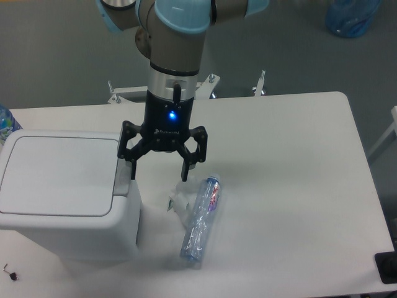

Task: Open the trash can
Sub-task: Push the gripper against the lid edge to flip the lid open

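A white rectangular table with rounded corners occupies most of the view, set on a grey floor. A blue translucent bag-like object sits on the floor at the far right, partly cut off by the frame edge.

My arm descends from the top of the frame, with a grey and light-blue wrist joint above a silver cylindrical segment. The wrist points down at a slant at the table. A blue indicator light glows on the black gripper body.

My black two-finger gripper is spread wide, with nothing between the fingers. The left-hand finger in the picture hangs at the right edge of the large white boxy plastic trash can, at or just over the grey push-button tab on its rim; I cannot tell whether it touches. The other finger hangs above bare table.

The trash can stands at the near left part of the table. Its rounded-rectangle hinged lid lies flat and closed.

A clear crumpled plastic bottle with a blue and red label lies on its side just right of the can, below my gripper, apart from both.
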Robot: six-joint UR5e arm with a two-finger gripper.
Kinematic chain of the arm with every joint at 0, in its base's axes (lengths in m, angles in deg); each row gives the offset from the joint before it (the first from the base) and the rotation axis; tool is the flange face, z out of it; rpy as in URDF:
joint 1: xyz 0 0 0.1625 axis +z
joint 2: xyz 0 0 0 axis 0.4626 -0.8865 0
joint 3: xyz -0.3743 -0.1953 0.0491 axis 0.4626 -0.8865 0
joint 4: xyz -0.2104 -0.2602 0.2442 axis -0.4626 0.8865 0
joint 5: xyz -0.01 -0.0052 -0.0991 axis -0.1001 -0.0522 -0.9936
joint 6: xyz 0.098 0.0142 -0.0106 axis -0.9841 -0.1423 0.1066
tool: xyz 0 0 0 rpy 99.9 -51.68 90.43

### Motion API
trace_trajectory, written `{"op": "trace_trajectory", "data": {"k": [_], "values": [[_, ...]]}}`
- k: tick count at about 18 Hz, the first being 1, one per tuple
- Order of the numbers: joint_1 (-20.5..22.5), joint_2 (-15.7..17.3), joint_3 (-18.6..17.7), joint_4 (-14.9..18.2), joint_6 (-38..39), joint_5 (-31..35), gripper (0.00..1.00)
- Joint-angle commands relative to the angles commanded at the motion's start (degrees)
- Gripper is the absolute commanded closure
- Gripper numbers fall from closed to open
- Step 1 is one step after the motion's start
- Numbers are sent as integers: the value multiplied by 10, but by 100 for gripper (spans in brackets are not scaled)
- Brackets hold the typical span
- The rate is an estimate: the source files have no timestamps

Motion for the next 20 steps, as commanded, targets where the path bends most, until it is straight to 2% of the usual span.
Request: {"op": "trace_trajectory", "data": {"k": [20], "values": [[-4, 0, -9, 0, -1, 0, 0]]}}
